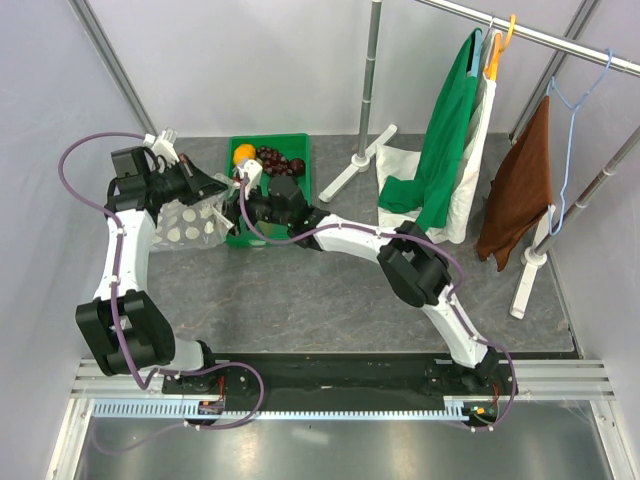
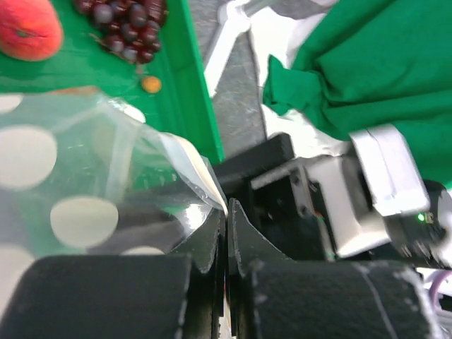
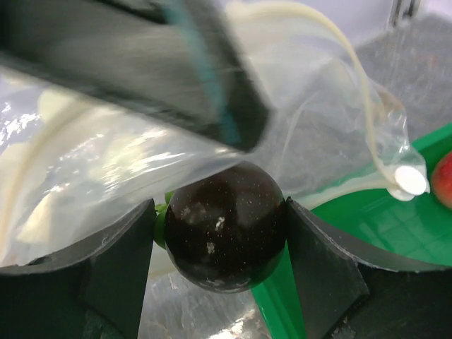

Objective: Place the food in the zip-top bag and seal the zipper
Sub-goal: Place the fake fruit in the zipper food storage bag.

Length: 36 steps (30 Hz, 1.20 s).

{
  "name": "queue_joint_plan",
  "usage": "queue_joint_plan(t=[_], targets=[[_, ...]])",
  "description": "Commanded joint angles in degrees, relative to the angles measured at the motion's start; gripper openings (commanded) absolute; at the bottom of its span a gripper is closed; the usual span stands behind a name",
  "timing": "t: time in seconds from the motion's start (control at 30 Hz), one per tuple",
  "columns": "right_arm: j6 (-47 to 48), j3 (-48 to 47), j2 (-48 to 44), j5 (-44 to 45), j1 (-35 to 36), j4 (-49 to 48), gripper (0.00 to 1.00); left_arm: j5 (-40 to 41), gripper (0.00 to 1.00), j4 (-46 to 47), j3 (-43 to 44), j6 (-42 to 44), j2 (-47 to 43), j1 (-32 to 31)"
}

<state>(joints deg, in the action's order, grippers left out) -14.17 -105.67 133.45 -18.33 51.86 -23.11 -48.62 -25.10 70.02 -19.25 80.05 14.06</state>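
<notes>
Plastic film, clear and printed with white dots, hangs just above my right claw [image 3: 220,244]: this is the zip-top bag [image 3: 106,162]. The claw is grasping the plum [image 3: 226,219], with a finger [image 3: 120,268] pressed to each side of the dark ball and the jaws standing wide around it. The bag's lower lip lies across the top of the plum, so I have almost no room upward. The zipper [image 3: 357,85] loops as a white strip above and to the right of the claw and ends in a small white tab just beside the tray [image 3: 395,226]. Below and to the right of the fingers the tray's green wall runs close, and the peach [image 3: 445,180] peeks in at the far right edge. My left claw [image 2: 227,233] is clenched, its tips together on the bag's edge, with the film fanning out to its left. Ahead and to the left of that claw the grape bunch [image 2: 127,25] and the peach lie on the tray floor, and the tray's wall slants past just ahead of the tips. On its right the right arm [image 2: 339,205] crowds in close, with the green garment [image 2: 367,63] beyond it. Seen from overhead, the two claws stand close together at the tray's near-left corner, with the peach [image 1: 244,153] just beyond them. Bare grey table [image 1: 330,290] lies open behind both wrists.
</notes>
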Motion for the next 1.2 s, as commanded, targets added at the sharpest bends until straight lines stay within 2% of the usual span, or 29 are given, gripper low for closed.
queue_joint_plan(t=[0.0,0.13,0.2,0.27,0.3,0.5,0.53,0.57,0.63,0.67,0.73,0.83,1.0,1.07,1.17], targets=[[8.1,7.8,-8.9,-2.7,-0.1,-15.2,0.0,-5.9,0.02,3.3,1.5,-3.8,-1.2,1.0],[13.3,14.7,-12.8,-5.7,-0.1,-23.9,0.02,-10.8,0.02,7.0,0.3,-9.3,0.3,2.5],[14.3,16.7,-13.4,-7.8,-0.1,-26.1,0.09,-13.6,0.02,9.7,-0.9,-12.1,0.8,3.2],[17.2,17.2,-13.4,-10.4,0.0,-27.8,0.22,-17.0,0.02,11.7,-1.9,-14.3,1.0,3.3],[17.7,16.8,-13.2,-11.2,-0.1,-27.8,0.23,-17.7,0.02,13.2,-2.3,-14.9,1.1,3.3],[18.6,15.1,-12.6,-13.1,-0.1,-25.6,0.32,-22.3,0.02,19.1,-5.0,-20.5,0.9,3.3],[18.4,15.0,-12.8,-13.0,-0.1,-24.4,0.36,-22.7,0.02,19.5,-5.2,-20.7,1.0,3.3],[18.3,14.8,-13.0,-13.0,-0.1,-23.7,0.45,-23.3,0.02,19.8,-5.4,-21.5,1.1,3.4],[18.4,14.4,-13.6,-13.0,-0.1,-21.6,0.53,-23.4,0.02,21.0,-5.6,-22.2,1.1,3.5],[18.5,14.3,-13.7,-13.0,-0.2,-21.0,0.6,-23.9,0.02,21.8,-5.9,-23.5,1.1,3.7],[19.5,14.5,-14.2,-12.8,-0.1,-19.8,0.64,-24.1,0.02,23.2,-6.1,-24.9,1.2,3.6],[20.1,15.0,-14.6,-10.9,-0.1,-18.9,0.79,-24.8,0.02,24.8,-6.7,-27.1,1.3,3.8],[20.7,14.9,-15.8,-10.1,-0.2,-17.4,0.87,-25.2,0.02,26.3,-7.0,-28.2,1.6,4.2],[20.7,14.5,-16.6,-9.2,-0.2,-16.4,0.94,-25.3,0.02,26.3,-6.9,-28.3,1.8,4.4],[21.9,14.3,-17.5,-8.0,-0.2,-15.2,0.97,-25.1,0.02,26.3,-7.0,-28.3,2.1,4.5]])
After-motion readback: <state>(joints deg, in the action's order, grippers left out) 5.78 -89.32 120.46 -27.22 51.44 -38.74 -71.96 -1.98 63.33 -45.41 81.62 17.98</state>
